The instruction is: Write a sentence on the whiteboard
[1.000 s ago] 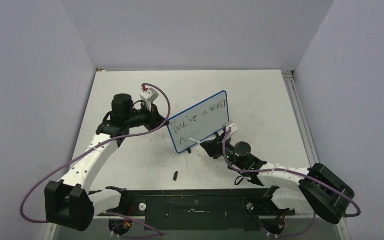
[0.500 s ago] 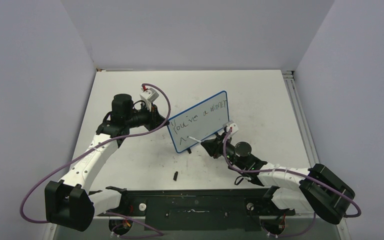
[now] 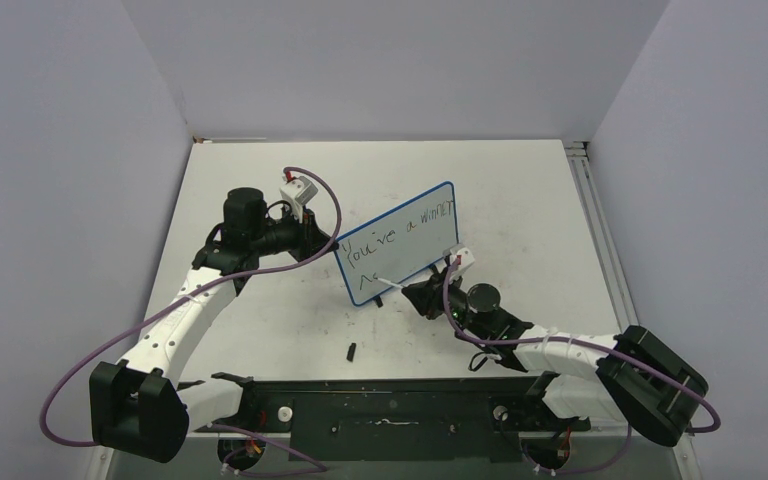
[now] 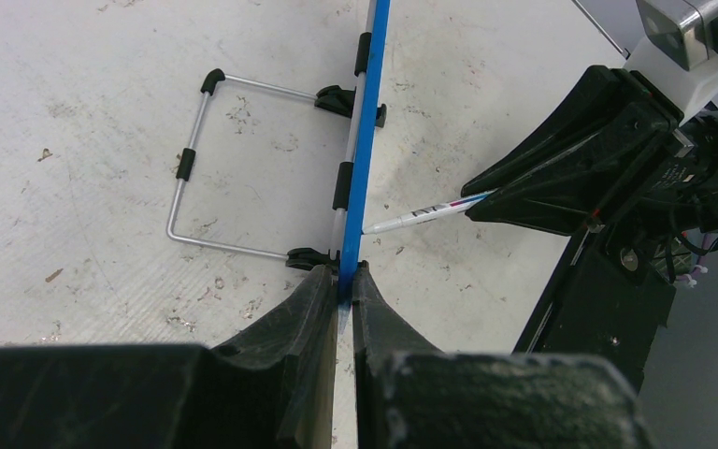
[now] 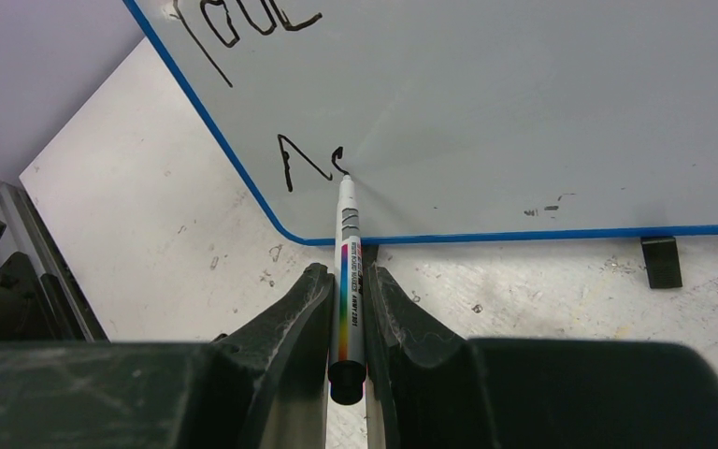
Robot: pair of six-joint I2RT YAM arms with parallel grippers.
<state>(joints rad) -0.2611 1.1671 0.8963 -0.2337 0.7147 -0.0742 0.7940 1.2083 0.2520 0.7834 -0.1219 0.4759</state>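
The whiteboard (image 5: 524, 94) has a smooth, faintly sheeny white face edged by a blue, plastic-looking frame (image 4: 365, 140). Its stand (image 4: 234, 247), at the upper left of the left wrist view, is bare shiny metal wire with black sleeves. The table (image 4: 75, 94) is matt white, scuffed and speckled with grime. The marker (image 5: 347, 253) is glossy white plastic with a rainbow-printed label, while the left gripper (image 4: 339, 285) and right gripper (image 5: 345, 276) are matt black plastic, lightly scratched.
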